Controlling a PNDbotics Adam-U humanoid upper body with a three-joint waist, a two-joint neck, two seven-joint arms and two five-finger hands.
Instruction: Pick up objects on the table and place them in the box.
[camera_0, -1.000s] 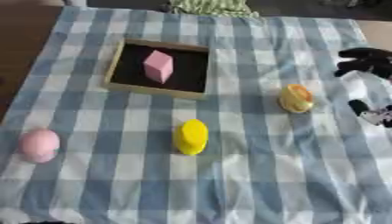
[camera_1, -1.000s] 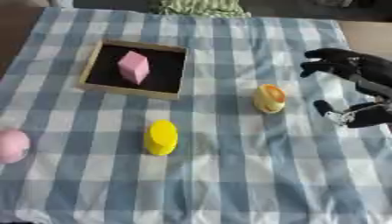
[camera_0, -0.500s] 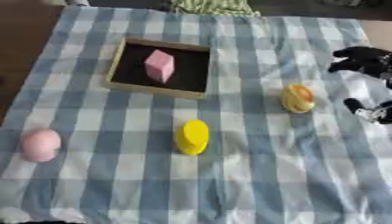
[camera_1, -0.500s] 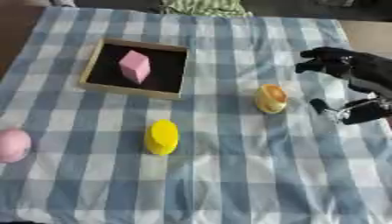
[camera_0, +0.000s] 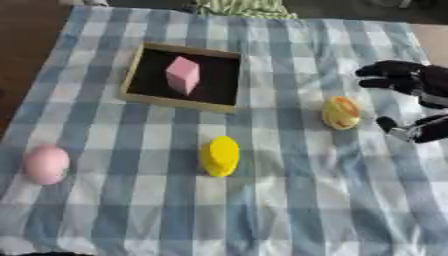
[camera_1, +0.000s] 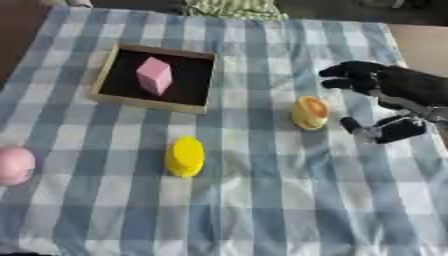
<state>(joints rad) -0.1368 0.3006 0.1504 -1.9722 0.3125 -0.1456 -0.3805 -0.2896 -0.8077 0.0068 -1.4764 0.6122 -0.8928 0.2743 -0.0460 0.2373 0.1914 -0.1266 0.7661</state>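
**Right hand spread beside the orange-yellow object**

The right hand (camera_1: 389, 97) enters from the right edge, fingers and thumb spread apart, holding nothing. The orange-yellow object (camera_1: 310, 112) lies just to the hand's left, in front of the open gap between fingers and thumb, not touching either. Farther left and nearer the robot stands the yellow object (camera_1: 185, 156). The pink round object (camera_0: 45, 163) lies well apart, far left. The box (camera_1: 111, 67), beyond and left of the hand, contains a pink block (camera_1: 154, 75). All rest on the checked cloth (camera_1: 262, 210).
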